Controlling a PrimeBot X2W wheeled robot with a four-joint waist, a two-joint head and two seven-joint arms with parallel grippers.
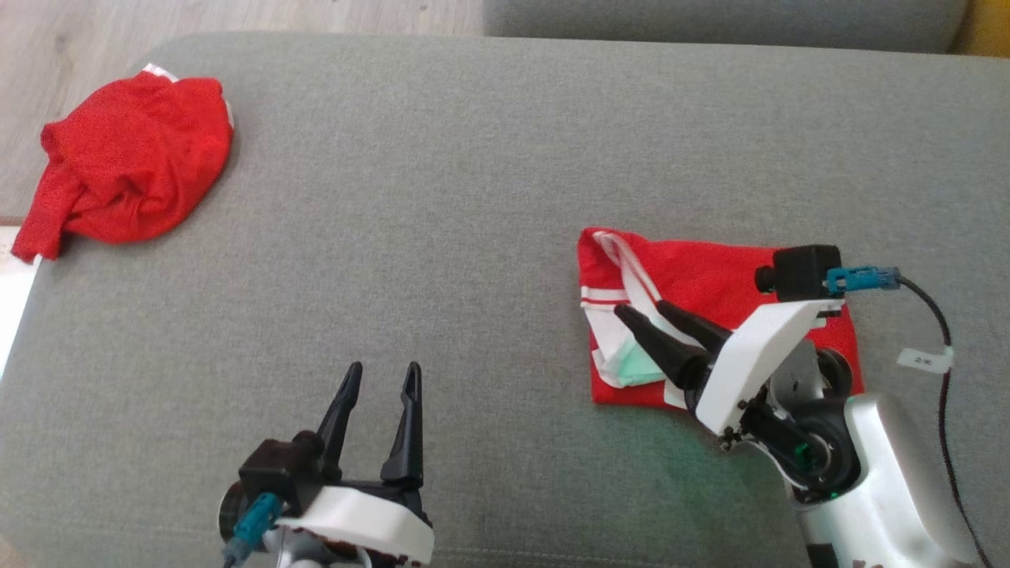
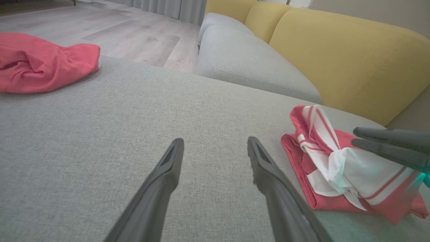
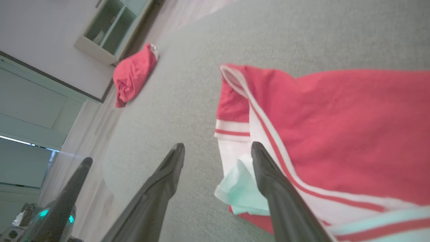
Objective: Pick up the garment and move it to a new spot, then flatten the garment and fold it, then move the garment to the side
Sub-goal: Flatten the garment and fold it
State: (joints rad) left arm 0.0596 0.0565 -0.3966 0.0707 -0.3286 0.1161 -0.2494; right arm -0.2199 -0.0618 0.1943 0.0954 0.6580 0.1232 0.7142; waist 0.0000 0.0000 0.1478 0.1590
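right gripper: open, holding nothing | folded red garment: just under it | left gripper: open, holding nothing, well apart from garment

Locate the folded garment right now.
In the head view the folded red-and-white garment lies on the right of the grey cushion, beneath the right pincer, whose fingers stand apart; the crumpled red garment sits at the upper left.

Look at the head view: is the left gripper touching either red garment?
No, the left gripper stands open over bare grey cushion, apart from the folded garment and the crumpled garment.
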